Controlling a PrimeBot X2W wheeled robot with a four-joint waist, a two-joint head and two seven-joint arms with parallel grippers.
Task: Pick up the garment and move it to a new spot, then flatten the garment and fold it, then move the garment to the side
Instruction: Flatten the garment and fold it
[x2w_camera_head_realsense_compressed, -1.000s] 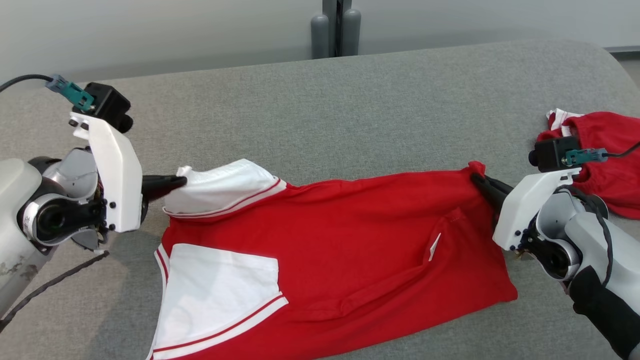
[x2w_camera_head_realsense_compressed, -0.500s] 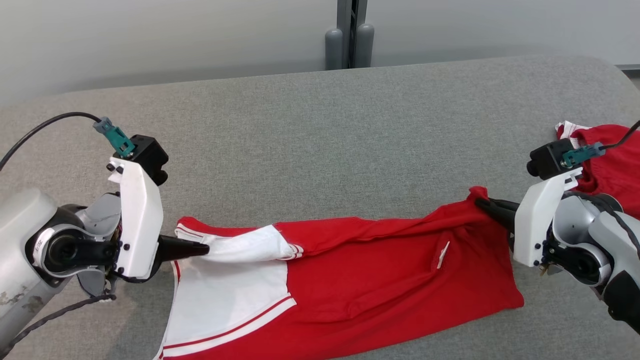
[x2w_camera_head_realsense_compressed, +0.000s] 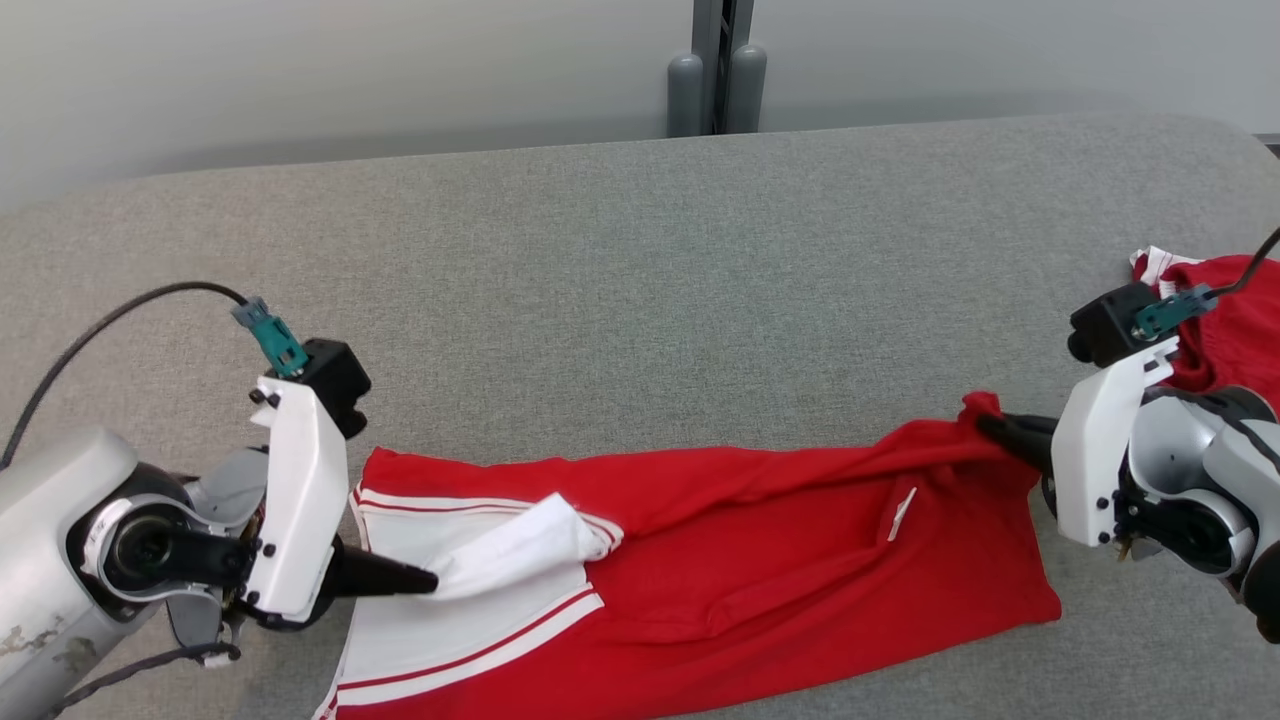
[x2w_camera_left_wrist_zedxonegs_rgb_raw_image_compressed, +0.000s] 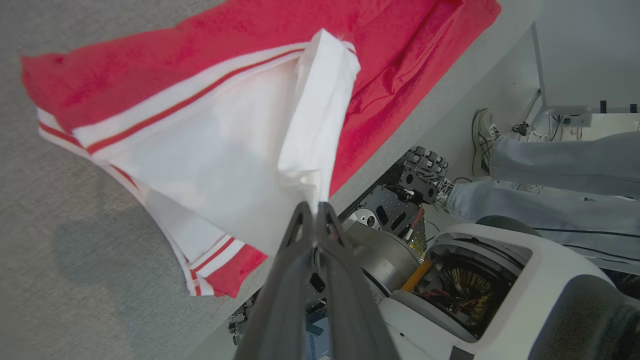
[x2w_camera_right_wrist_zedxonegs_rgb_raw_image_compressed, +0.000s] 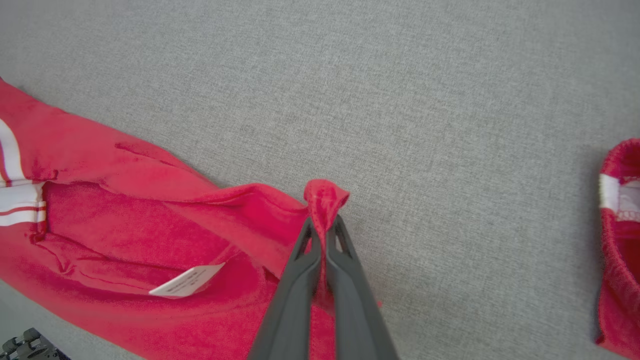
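Observation:
The garment is red with white striped sleeves and lies stretched along the near edge of the grey cushioned surface. My left gripper is shut on a white sleeve fold at the garment's left end, held just above the lower sleeve. My right gripper is shut on a bunched red corner at the right end, lifting it slightly. A white label shows on the red cloth near that corner.
A second red and white piece of clothing lies at the right edge of the surface. Two grey posts stand behind the far edge. A person's legs and shoe stand beside my base below the surface's near edge.
Both grippers have drawn the gripped upper edge toward the near side, folding the garment over itself into a narrower band. The head camera has shifted too.

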